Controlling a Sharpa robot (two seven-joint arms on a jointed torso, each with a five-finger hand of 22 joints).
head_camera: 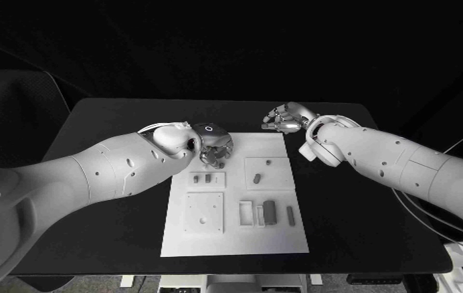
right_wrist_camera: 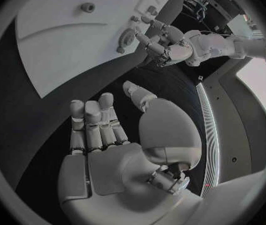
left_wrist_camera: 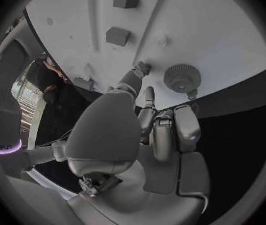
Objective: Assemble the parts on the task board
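Observation:
The white task board [head_camera: 236, 199] lies in the middle of the black table. My left hand [head_camera: 214, 147] hovers over its far left corner, holding nothing. Its thumb tip [left_wrist_camera: 142, 68] touches the board beside a round toothed part [left_wrist_camera: 182, 77], and the other fingers [left_wrist_camera: 170, 125] stay short of that part. Two small blocks [left_wrist_camera: 117, 36] stand farther in on the board. My right hand [head_camera: 285, 119] hangs past the board's far right corner, above bare table, with its fingers [right_wrist_camera: 95, 122] partly bent and nothing in it. The left hand [right_wrist_camera: 167, 45] and toothed part [right_wrist_camera: 129, 37] also appear in the right wrist view.
On the board lie two small dark pieces [head_camera: 202, 179], an oblong piece [head_camera: 257, 178], and upright dark pieces [head_camera: 269, 209] beside pale slots [head_camera: 247, 213]. A raised square plate [head_camera: 205, 211] sits at the near left. Black table [head_camera: 116, 172] surrounds the board.

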